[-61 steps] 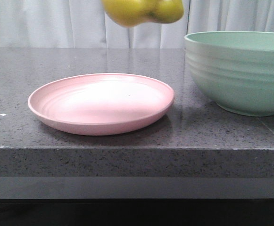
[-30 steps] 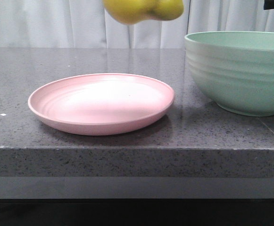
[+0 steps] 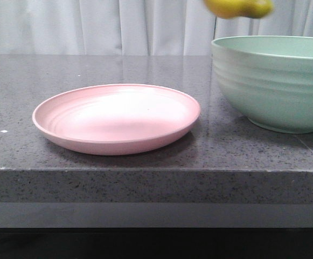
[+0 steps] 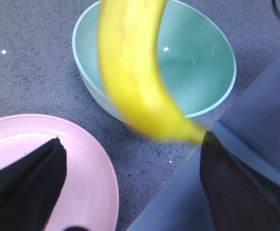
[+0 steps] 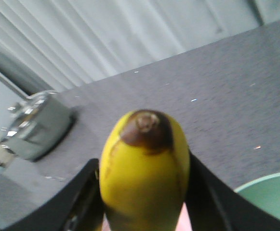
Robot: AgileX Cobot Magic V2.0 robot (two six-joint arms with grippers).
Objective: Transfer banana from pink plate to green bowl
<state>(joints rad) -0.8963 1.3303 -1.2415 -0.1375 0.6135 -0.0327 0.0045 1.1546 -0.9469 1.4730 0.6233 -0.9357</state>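
Observation:
The yellow banana (image 3: pixel 237 7) hangs high in the front view, blurred, over the near-left rim of the mint-green bowl (image 3: pixel 275 81). My right gripper (image 5: pixel 144 204) is shut on the banana (image 5: pixel 144 163), with black fingers (image 5: pixel 77 202) on both sides and the dark tip facing the camera. The pink plate (image 3: pixel 116 116) lies empty on the counter, left of the bowl. In the left wrist view the banana (image 4: pixel 130 67) crosses in front of the bowl (image 4: pixel 197 62), beside the plate (image 4: pixel 89 163). My left gripper (image 4: pixel 130 187) is open and empty, above the plate's edge.
The grey speckled counter (image 3: pixel 145 183) ends in a front edge close to the plate; that edge also shows in the left wrist view (image 4: pixel 168 192). A metal pot-like object (image 5: pixel 33 125) stands far off on the counter. White curtains hang behind.
The banana has moved to the right, from above the pink plate to above the green bowl's left rim. The plate and bowl have not moved.

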